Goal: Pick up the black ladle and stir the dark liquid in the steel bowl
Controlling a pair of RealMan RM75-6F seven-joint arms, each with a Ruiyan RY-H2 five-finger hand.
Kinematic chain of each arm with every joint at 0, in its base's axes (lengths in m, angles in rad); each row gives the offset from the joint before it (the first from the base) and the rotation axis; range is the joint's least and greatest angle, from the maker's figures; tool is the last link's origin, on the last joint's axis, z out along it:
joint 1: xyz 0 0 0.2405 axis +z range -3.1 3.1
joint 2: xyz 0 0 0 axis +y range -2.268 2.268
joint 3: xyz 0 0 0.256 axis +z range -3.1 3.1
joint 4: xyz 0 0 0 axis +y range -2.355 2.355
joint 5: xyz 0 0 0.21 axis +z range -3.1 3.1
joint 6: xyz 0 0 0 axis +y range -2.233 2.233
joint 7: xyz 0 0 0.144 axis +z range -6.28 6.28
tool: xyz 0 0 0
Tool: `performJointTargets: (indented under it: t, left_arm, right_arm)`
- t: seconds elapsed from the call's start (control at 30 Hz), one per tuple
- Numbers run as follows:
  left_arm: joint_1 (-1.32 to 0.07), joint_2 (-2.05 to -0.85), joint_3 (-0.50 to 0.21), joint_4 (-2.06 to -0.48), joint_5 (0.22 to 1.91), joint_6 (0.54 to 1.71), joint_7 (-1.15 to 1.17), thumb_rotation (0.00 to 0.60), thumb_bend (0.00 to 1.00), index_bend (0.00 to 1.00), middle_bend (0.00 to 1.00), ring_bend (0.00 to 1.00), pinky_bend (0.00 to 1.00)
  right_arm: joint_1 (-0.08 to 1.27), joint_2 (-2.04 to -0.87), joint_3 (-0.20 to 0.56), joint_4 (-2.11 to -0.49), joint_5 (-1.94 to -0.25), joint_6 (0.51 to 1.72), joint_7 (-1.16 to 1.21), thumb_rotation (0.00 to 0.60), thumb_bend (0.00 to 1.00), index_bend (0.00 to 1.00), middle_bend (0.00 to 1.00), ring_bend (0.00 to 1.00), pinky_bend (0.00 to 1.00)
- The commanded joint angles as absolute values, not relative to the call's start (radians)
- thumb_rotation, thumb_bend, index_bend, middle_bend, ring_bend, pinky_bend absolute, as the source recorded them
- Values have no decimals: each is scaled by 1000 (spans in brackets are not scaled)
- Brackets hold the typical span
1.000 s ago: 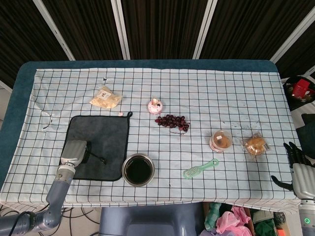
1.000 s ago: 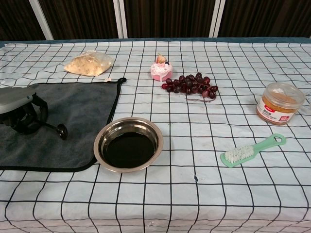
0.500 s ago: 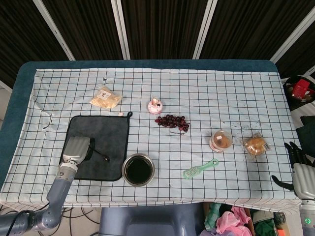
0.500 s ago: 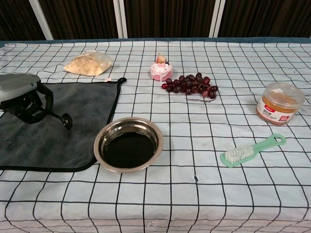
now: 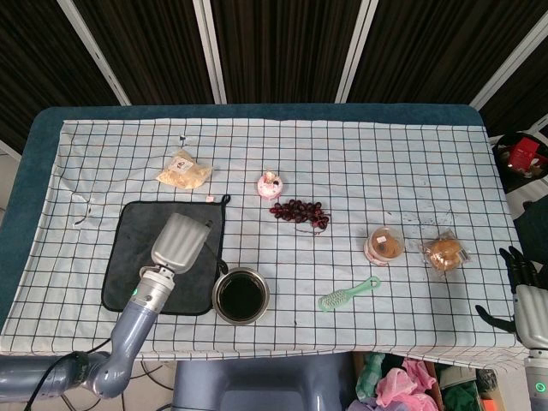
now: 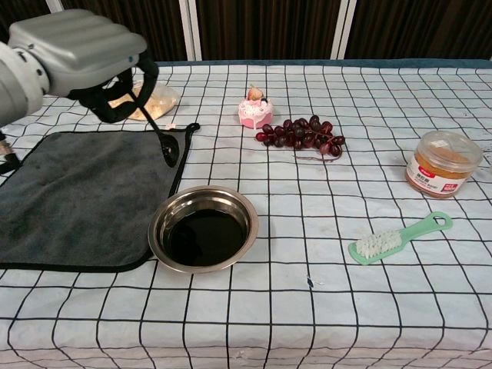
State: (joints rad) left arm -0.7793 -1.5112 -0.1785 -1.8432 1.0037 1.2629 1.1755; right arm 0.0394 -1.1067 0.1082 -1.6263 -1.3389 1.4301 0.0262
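My left hand [image 6: 81, 50] grips the black ladle [image 6: 160, 137] and holds it in the air, cup end hanging down over the right edge of the grey towel [image 6: 69, 200]. The ladle's cup is up and to the left of the steel bowl [image 6: 203, 228], clear of the dark liquid [image 6: 203, 237]. In the head view the left hand [image 5: 180, 242] covers only part of the ladle and sits just left of and above the bowl [image 5: 241, 295]. My right hand [image 5: 519, 278] hangs off the table's right edge, fingers spread, holding nothing.
A green brush [image 6: 398, 238] lies right of the bowl. Behind it are dark grapes [image 6: 301, 134], a pink cupcake [image 6: 255, 109] and a bag of snacks [image 6: 142, 100]. A lidded jar [image 6: 443, 163] and a wrapped bun [image 5: 444, 253] stand at the right.
The left hand has lifted off the towel with the ladle and swung up and to the right, toward the bowl. The right hand has barely moved.
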Motion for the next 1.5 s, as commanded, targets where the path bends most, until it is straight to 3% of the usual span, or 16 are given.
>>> performJointTargets:
  t: [0.03,0.63,1.27,1.5]
  left_arm:
    - [-911,-1616,-175,-1851,1002,1305,1463,600,489,655,885,829,817]
    - [-983,-1777,-98,-1693,989,1278,1586,600,492,667,889,834,822]
    - [-993,-1764,-30,-1626,995,1248,1615,600,499,670,888,833,823]
    - [-1016,-1768,2,-1575,1085,1228,1618,600,500,671,888,833,825]
  right_arm:
    - [37,-1103,109,-1629,-1342,1435,32,600,114,28,8,61,217]
    - [23,-1087,110,-1631,-1349,1453,62,600,113,28,8,61,217]
    - [21,-1086,110,-1632,-1351,1453,69,600,113,28,8,61,217]
    - [23,-1088,107,-1630,-1352,1445,71,600,114,28,8,61,217]
